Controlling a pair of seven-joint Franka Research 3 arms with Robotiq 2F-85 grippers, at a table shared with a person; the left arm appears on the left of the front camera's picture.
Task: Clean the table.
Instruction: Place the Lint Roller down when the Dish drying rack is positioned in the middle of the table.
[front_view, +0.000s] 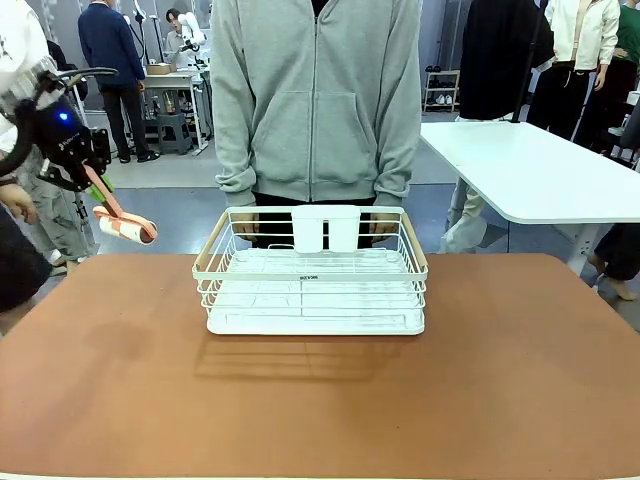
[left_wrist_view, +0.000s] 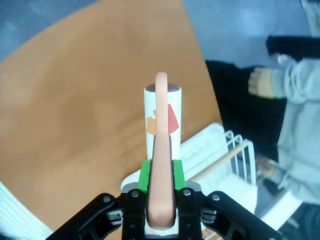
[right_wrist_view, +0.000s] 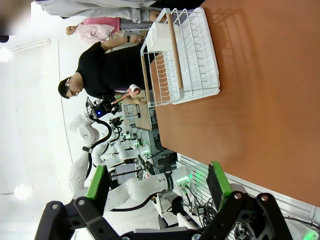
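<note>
The reddish-brown table (front_view: 320, 400) spreads across the front view. My left gripper (front_view: 92, 172) hangs above the table's far left corner, shut on the salmon handle of a lint roller (front_view: 126, 227). The roller's white roll points down and to the right, clear of the tabletop. In the left wrist view the green pads (left_wrist_view: 145, 175) clamp the handle, and the lint roller (left_wrist_view: 162, 117) sticks out ahead over the table (left_wrist_view: 75, 110). My right gripper (right_wrist_view: 157, 186) is open with nothing between its fingers, high above the table (right_wrist_view: 260, 90).
A white wire dish rack (front_view: 315, 272) with wooden handles stands at the table's far middle. A person in a grey hoodie (front_view: 315, 100) stands right behind it, hands at its far rim. A white-topped table (front_view: 530, 165) stands at the back right.
</note>
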